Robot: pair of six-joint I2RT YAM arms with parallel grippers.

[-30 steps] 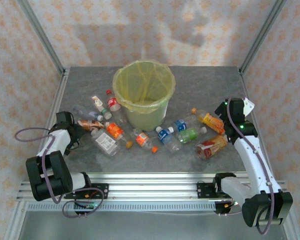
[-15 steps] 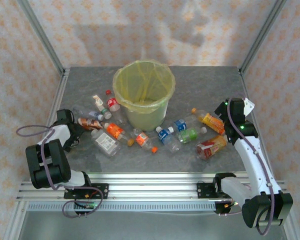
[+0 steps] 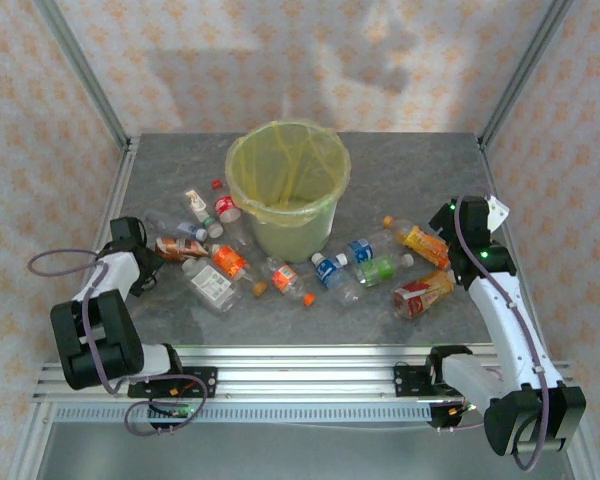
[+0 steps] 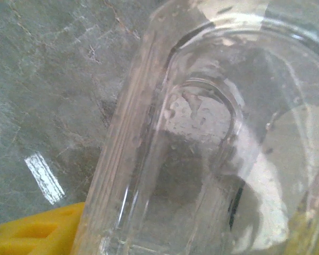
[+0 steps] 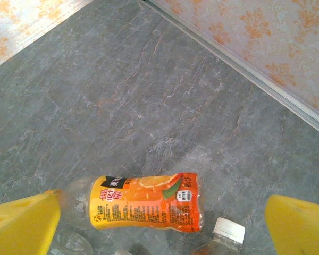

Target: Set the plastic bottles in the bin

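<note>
The bin (image 3: 300,236), a pale yellow-green bucket with a yellow liner, stands at the middle back of the table. Several plastic bottles lie in front of it and to either side. My left gripper (image 3: 145,256) is at the left end of the bottles, beside a brown-labelled bottle (image 3: 181,246). Seen from the left wrist, a clear bottle (image 4: 202,159) fills the gap between the yellow fingers (image 4: 32,234), and the jaws are shut on it. My right gripper (image 5: 162,223) (image 3: 448,233) hangs open over an orange-labelled bottle (image 5: 143,204) (image 3: 422,241).
A white-capped bottle (image 5: 227,231) lies just beside the orange one. A red-labelled bottle (image 3: 422,293), a green one (image 3: 380,268) and blue ones (image 3: 330,272) lie on the right, and a white-labelled one (image 3: 212,285) on the left. Metal frame posts (image 3: 510,90) and patterned walls edge the table.
My left gripper has shifted a little farther back along the table's left side and its jaws have narrowed onto the clear bottle. The right arm has not moved.
</note>
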